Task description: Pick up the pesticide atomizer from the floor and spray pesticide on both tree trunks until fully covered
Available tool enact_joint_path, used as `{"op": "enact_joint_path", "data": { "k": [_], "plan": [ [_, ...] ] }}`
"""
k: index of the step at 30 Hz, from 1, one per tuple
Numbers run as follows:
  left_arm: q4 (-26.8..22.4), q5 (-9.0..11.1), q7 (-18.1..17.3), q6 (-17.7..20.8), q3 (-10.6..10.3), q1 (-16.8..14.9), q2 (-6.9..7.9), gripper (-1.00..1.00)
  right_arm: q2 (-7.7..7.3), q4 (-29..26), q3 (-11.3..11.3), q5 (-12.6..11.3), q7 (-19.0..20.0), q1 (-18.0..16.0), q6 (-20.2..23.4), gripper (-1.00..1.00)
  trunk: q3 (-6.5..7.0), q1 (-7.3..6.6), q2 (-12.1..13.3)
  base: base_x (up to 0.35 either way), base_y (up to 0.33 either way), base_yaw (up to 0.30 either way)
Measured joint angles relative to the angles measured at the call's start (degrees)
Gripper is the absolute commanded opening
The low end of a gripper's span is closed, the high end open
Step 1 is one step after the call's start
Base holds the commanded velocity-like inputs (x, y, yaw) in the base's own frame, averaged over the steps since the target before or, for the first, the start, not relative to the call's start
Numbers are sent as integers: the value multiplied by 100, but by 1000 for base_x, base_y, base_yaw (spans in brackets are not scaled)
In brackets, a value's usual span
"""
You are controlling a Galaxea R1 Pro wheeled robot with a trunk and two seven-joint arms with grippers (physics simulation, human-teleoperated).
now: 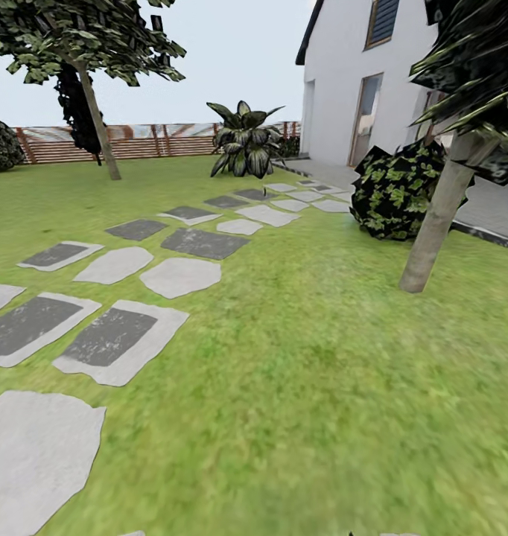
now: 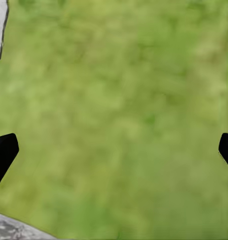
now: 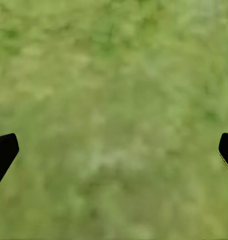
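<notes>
Left end effector [image 2: 114,150] is spread wide, one dark fingertip [image 2: 3,152] at each edge of its wrist camera's picture, nothing between them, and it's facing down. Right end effector [image 3: 114,150] is just the same: fingertips [image 3: 3,152] far apart at the two edges of its own wrist picture, the gap bare, nothing gripped, facing down too. Both wrists hang level.

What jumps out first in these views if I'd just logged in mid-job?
The trail of grey stone paving slabs crossing the green grass lawn from lower left toward the white house. At right, a leaning pale grey-brown tree trunk stands beside a dark leafy bush.
</notes>
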Motion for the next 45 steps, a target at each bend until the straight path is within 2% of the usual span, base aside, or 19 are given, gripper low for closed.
{"op": "enact_joint_path", "data": {
  "k": [23,45],
  "plan": [
    [12,-4,-3,1,-13,19,-7,100,-8,-1,0,0,-9,0,0,100,-11,0,0,338,0,-4],
    [6,-126,-10,-1,-15,10,-26,100,-9,3,-22,0,-9,1,-1,100,-11,0,0,338,0,0]
  ]
}}
